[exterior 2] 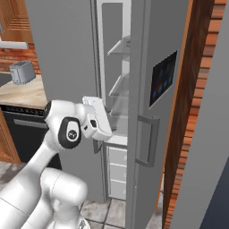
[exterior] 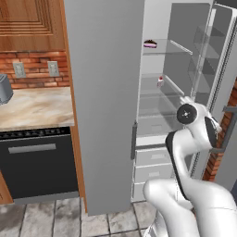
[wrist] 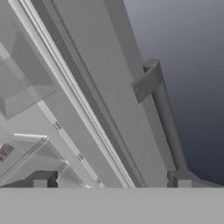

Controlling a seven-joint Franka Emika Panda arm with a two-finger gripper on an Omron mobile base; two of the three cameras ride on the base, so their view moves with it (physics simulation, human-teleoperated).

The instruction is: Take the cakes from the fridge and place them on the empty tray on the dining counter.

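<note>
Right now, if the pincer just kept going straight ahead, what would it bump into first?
Probably the open fridge door. The open, empty pincer points at its edge, beside the handle. The white cake sits off to the side on a shelf, not in line. Depth is hard to judge.

I am in a kitchen. I see a big grey fridge (exterior: pixel 104 92), a black oven (exterior: pixel 39 162), a toaster (exterior 2: pixel 21 71) and brick walls (exterior: pixel 37 69).

The fridge (exterior: pixel 104 92) stands with its right door (exterior 2: pixel 147 112) swung open, leaving a narrow gap to the glass shelves (exterior: pixel 157 81), the door's edge crowding the way in.
</note>
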